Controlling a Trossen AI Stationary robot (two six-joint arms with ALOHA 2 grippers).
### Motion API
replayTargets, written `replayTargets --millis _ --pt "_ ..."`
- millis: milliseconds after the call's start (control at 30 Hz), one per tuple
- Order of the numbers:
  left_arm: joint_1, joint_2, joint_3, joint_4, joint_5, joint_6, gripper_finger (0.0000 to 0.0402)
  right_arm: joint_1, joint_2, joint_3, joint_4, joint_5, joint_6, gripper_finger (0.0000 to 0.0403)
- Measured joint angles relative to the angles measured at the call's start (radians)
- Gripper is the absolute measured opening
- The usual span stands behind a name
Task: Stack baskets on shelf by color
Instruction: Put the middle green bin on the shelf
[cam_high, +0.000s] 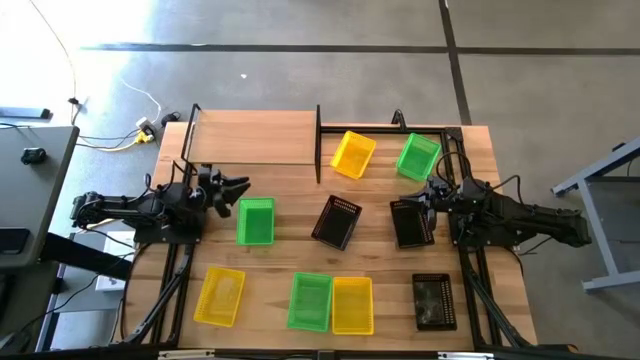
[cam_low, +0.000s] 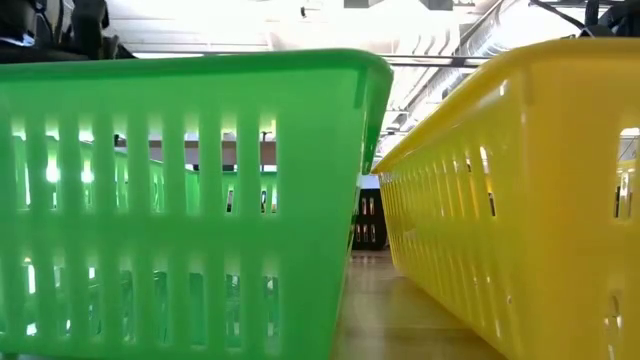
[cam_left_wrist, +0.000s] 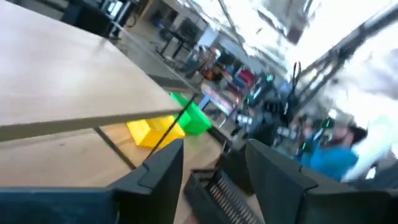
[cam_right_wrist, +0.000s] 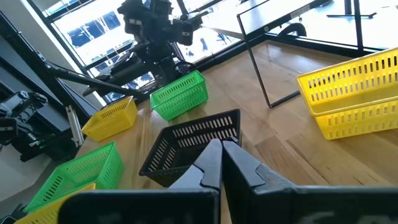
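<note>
Green basket (cam_high: 255, 221) lies just beside left gripper (cam_high: 238, 189).

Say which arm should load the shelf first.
Left. The left gripper, jaws open, is next to a green basket and the shelf; the right gripper, jaws shut, is far from the shelf.

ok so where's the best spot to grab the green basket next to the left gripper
Probably one long rim wall of the green basket, taken from above. It sits upright and open-topped, with bare table on both long sides. The near long wall faces the left gripper, whose fingers are open, so one finger could drop inside and one outside.
</note>
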Motion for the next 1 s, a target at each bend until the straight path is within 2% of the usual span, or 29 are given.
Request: replayTargets --millis 233,433,567,833,1000 --pt "0.000 0.000 0.025 0.224 0.041 0.113 0.0160 0.000 0.000 0.000 0.000 0.000 0.000 0.0000" --pt "0.000 0.014 0.138 0.203 0.188 0.230 0.0157 0.000 0.000 0.000 0.000 0.000 0.000 0.0000" --pt "0.000 0.069 0.249 0.086 0.272 0.322 0.0157 0.000 0.000 0.000 0.000 0.000 0.000 0.0000" --pt "0.000 0.273 0.473 -0.336 0.395 0.397 0.0157 0.000 0.000 0.000 0.000 0.000 0.000 0.0000" --pt "0.000 0.401 0.542 -0.459 0.469 0.435 0.0157 0.000 0.000 0.000 0.000 0.000 0.000 0.0000"
